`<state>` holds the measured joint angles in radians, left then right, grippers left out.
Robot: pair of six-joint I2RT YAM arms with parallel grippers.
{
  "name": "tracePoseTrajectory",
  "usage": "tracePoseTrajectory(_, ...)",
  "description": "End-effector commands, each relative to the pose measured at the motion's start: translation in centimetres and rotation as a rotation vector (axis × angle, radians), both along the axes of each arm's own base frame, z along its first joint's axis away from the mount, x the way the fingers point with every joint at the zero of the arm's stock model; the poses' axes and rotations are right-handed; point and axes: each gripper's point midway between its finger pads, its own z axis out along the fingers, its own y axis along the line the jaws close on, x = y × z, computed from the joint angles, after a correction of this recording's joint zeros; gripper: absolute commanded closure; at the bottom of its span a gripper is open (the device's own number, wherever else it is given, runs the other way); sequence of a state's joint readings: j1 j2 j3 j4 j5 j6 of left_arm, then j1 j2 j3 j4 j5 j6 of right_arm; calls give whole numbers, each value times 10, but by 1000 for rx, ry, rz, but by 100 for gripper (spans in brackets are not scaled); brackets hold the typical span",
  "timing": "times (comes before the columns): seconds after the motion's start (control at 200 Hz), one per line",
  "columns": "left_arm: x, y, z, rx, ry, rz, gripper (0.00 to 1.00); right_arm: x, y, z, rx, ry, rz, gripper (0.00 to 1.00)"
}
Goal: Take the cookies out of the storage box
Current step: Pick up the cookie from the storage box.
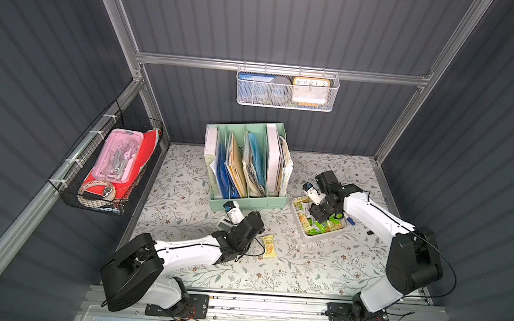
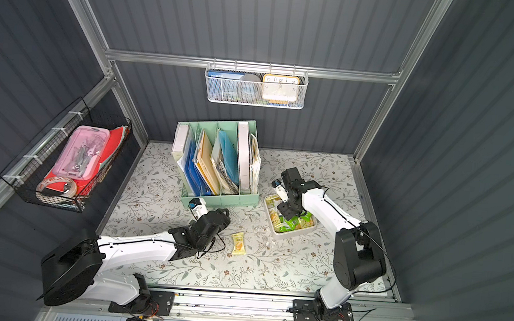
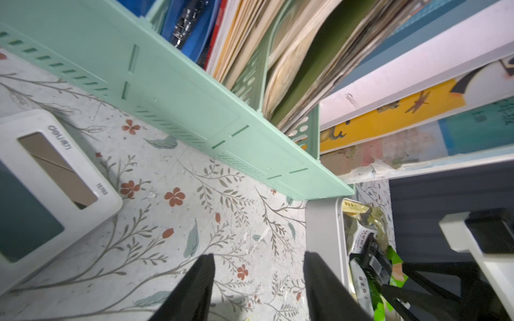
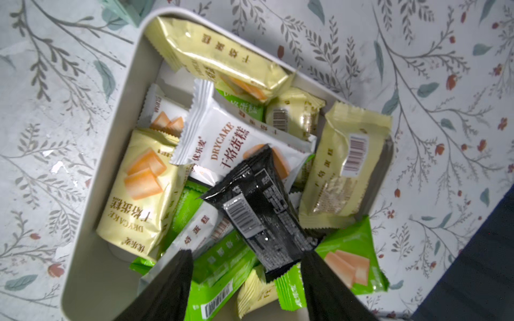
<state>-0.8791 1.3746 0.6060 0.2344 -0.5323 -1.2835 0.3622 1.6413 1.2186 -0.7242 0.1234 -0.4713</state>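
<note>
Item 1, storage box: white-grey tray on the floral table, close against the front corner of the mint green file organiser on the right arm's side

Item 2, cookies: wrapped packets heaped inside the box beside the organiser, in pale yellow, green and white; one black packet lies on top of the heap

Item 3, loose yellow packet: flat on the table in front of the organiser, well apart from it, outside the box

Item 4, right gripper: over the box by that same organiser corner; fingers spread wide, the black packet's end between them but not pinched

Item 5, left gripper: before the organiser's front wall, above bare table; fingers parted, nothing between them

Item 6, white calculator: on the table in front of the organiser, toward the left arm's side
</note>
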Motion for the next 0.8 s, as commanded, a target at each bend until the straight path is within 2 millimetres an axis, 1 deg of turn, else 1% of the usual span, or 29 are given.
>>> tracePoseTrajectory(0.0,-4,-2,1,-23,-16,-37,44,-1,5,0,6,42,98,33)
tracePoseTrajectory(0.15,-6,-1,-3,-56,-14,-30,44,0,4,-4,-2,98,121,33)
tracePoseTrajectory(0.275,-6,1,0,-72,-26,-25,44,8,-1,-10,-13,103,115,34)
tracePoseTrajectory(0.36,-6,0,4,-74,-33,-29,44,9,-3,-15,-15,124,118,35)
tracePoseTrajectory(0.475,-6,0,4,-71,-36,-30,43,12,-11,-25,-38,139,106,36)
tracePoseTrajectory(0.61,-6,2,4,-84,-34,-16,47,11,-15,-36,-65,172,112,38)
tracePoseTrajectory(0.795,-8,10,2,-101,-34,21,48,15,-14,-37,-63,155,106,42)
